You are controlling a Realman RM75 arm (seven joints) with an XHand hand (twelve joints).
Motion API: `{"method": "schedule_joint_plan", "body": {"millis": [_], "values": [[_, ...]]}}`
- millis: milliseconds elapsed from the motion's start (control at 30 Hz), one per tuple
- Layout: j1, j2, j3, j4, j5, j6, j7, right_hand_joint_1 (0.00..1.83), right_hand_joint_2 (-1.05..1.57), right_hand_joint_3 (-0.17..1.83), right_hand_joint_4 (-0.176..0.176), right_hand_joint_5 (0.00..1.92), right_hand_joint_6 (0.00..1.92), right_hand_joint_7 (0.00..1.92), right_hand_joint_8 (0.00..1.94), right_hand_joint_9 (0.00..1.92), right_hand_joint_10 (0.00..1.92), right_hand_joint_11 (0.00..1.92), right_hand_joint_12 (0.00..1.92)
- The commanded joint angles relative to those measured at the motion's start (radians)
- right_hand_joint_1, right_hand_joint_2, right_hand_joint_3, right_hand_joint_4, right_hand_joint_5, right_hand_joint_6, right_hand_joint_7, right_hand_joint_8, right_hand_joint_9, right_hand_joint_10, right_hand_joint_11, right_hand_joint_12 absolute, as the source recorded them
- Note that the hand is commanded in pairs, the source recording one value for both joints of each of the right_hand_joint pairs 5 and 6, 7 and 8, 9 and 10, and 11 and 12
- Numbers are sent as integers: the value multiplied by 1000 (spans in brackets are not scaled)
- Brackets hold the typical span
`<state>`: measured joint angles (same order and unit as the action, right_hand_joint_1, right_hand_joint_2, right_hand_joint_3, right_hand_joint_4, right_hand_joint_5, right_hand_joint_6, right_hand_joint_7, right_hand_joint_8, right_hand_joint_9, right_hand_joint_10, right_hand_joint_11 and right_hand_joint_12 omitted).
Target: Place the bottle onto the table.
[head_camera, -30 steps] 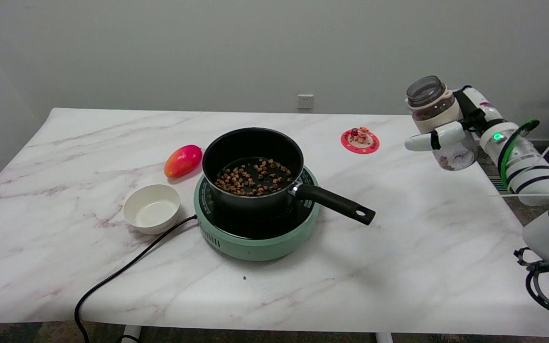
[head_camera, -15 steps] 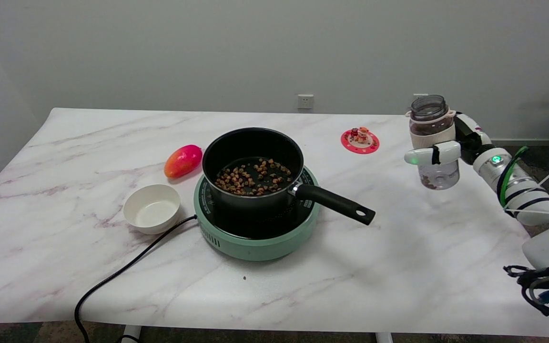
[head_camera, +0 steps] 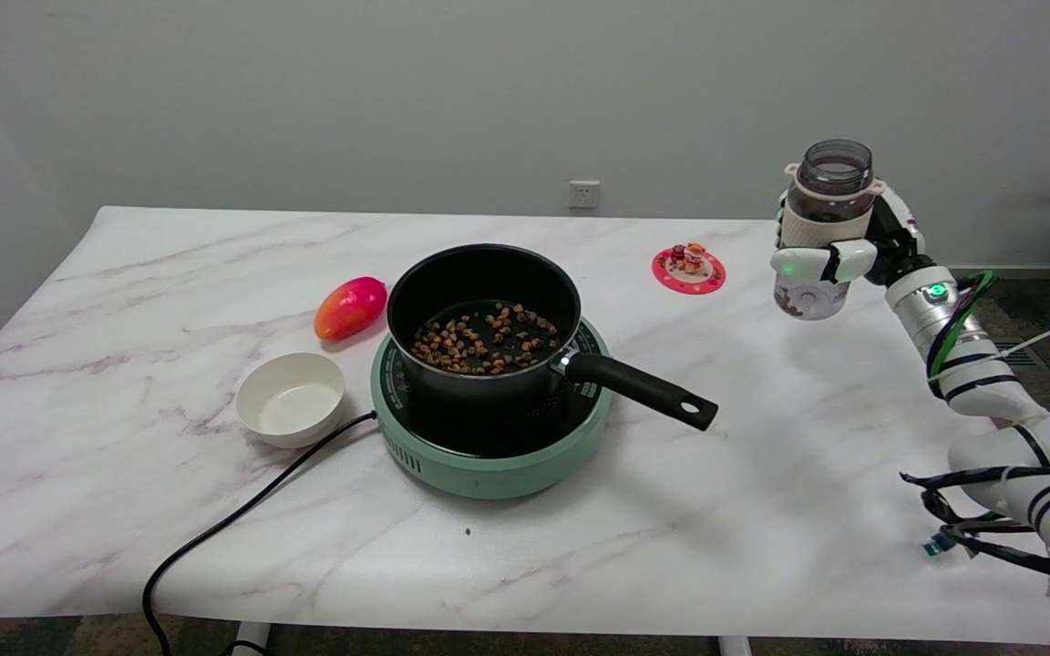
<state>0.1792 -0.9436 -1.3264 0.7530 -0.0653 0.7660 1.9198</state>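
Note:
A clear open-mouthed bottle (head_camera: 818, 219) with a cream band and a few brown bits inside is held upright at the table's far right. My right hand (head_camera: 853, 253) grips it around the middle, fingers wrapped across the front. Its base is well above the marble table (head_camera: 808, 437), not touching it.
A black pot (head_camera: 485, 321) of brown pieces sits on a green cooker (head_camera: 488, 460), its handle (head_camera: 643, 390) pointing toward the right. A red coaster (head_camera: 689, 268) with small figures lies left of the bottle. A white bowl (head_camera: 291, 398), a mango (head_camera: 350, 307) and a black cord (head_camera: 233, 519) are at left.
The bottle went from tilted to upright, and my right hand has carried it farther back over the table and slightly left.

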Motion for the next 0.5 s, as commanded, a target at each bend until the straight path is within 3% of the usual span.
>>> {"method": "schedule_joint_plan", "body": {"millis": [33,233,500], "values": [[197,-30,-250,-388,408,338,-154,1350,1290,483,0,1920,1920,1920,1920,1419,1419,1266,1266],[189,-98,-250,-432,464,342,-154,1344,1303,477,0,1920,1920,1920,1920,1419,1419,1263,1263],[165,-101,-263,-430,465,330,-146,1352,1300,483,0,1920,1920,1920,1920,1416,1416,1246,1246]]}}
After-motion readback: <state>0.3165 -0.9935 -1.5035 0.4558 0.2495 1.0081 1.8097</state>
